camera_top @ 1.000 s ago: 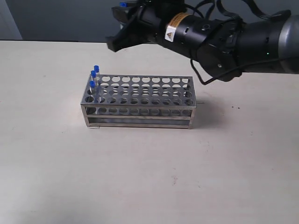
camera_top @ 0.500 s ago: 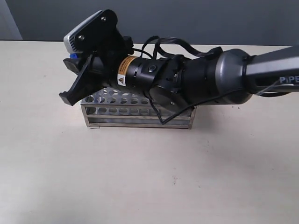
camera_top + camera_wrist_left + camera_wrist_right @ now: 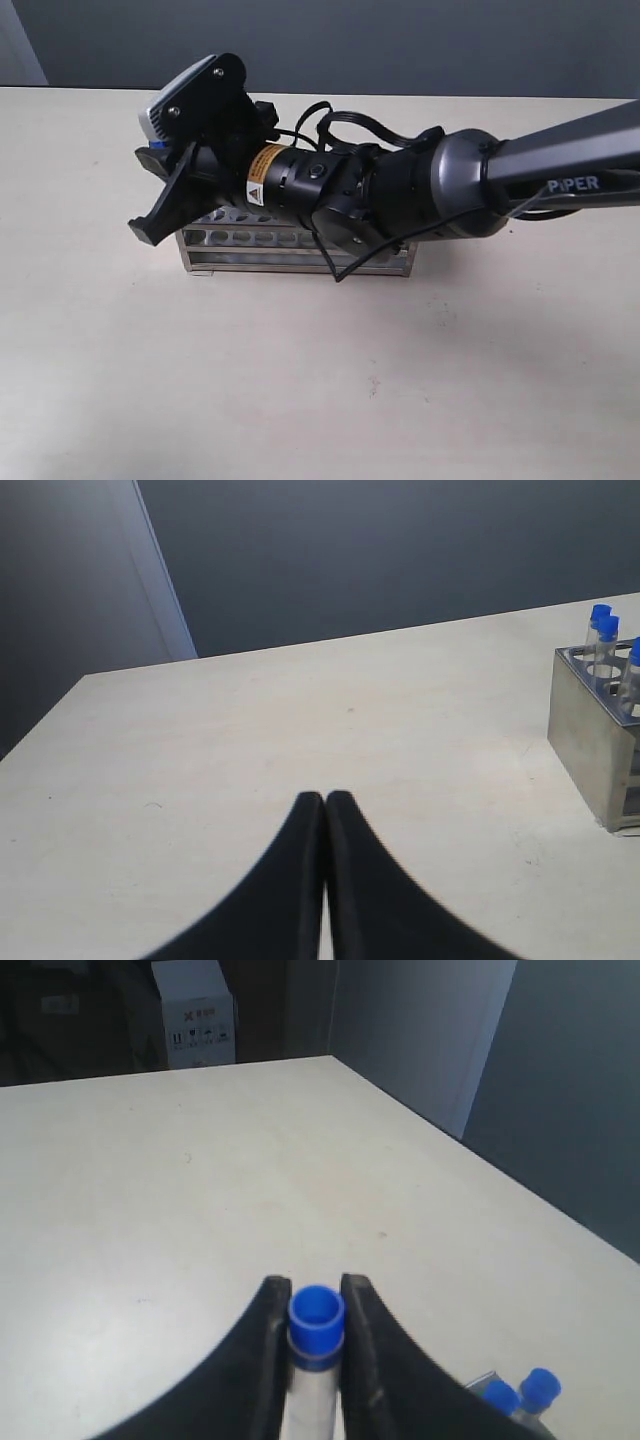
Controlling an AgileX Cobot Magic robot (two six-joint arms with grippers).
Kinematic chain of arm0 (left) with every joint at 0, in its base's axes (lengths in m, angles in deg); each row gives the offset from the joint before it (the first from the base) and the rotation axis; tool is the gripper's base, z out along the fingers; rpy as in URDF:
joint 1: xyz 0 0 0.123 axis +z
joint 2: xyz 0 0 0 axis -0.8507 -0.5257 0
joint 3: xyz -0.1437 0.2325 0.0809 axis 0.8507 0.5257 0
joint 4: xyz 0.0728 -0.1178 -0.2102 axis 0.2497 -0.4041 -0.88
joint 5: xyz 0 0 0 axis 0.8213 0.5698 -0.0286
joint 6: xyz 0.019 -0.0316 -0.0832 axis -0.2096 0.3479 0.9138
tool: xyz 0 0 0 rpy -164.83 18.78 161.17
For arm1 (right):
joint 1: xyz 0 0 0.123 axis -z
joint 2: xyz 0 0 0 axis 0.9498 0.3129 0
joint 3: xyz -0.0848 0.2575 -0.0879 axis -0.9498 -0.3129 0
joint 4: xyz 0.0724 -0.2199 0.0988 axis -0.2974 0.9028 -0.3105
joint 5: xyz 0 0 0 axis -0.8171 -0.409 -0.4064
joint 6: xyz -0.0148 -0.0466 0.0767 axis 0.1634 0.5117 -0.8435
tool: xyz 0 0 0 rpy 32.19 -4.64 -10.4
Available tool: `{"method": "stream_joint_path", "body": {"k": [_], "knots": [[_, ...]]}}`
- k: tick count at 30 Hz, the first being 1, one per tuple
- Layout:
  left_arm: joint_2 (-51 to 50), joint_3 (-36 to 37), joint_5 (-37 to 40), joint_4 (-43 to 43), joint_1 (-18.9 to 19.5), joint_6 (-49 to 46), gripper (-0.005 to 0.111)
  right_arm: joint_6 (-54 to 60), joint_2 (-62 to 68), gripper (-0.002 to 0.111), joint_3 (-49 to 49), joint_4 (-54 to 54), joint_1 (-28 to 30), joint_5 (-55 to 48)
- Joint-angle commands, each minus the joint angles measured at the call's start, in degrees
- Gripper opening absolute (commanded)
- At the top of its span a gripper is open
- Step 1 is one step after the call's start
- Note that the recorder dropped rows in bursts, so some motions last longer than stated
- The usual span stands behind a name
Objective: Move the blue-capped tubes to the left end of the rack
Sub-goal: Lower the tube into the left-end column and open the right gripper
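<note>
Right pincer [image 3: 316, 1295], stretched across the rack [image 3: 290, 255] to its left end, grips one blue-capped tube [image 3: 317, 1322] just below the cap, the tube's long axis running across the fingers. Three more blue-capped tubes [image 3: 600, 630] stand upright in the end holes just beside it. Left pincer [image 3: 325, 805] hangs closed and empty over the worktop [image 3: 300, 400], apart from the rack. Seating the tube likely depends on lining its foot up over a free end hole.

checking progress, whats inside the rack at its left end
Three blue-capped tubes stand in end holes of the rack. In the exterior view the right arm covers its top, so other holes are hidden.
</note>
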Motion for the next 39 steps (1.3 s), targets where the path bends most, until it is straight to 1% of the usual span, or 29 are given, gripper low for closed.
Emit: {"method": "stream_joint_path", "body": {"k": [1, 7, 13, 19, 25, 39], "knots": [[-0.3, -0.1, -0.8, 0.2, -0.5, 0.2, 0.0, 0.1, 1.3, 0.0, 0.4, -0.6, 0.0, 0.6], [-0.3, -0.1, -0.8, 0.2, -0.5, 0.2, 0.0, 0.3, 1.6, 0.0, 0.9, -2.0, 0.0, 1.9], [-0.3, -0.1, -0.8, 0.2, -0.5, 0.2, 0.0, 3.7, 1.6, 0.0, 0.9, -5.0, 0.0, 2.8], [-0.3, -0.1, -0.8, 0.2, -0.5, 0.2, 0.0, 6.2, 1.6, 0.0, 0.9, -5.5, 0.0, 2.6], [-0.3, -0.1, -0.8, 0.2, -0.5, 0.2, 0.0, 8.7, 1.6, 0.0, 0.9, -9.3, 0.0, 2.6], [-0.3, -0.1, -0.8, 0.2, -0.5, 0.2, 0.0, 9.0, 4.8, 0.0, 0.9, -11.8, 0.0, 4.4]]}}
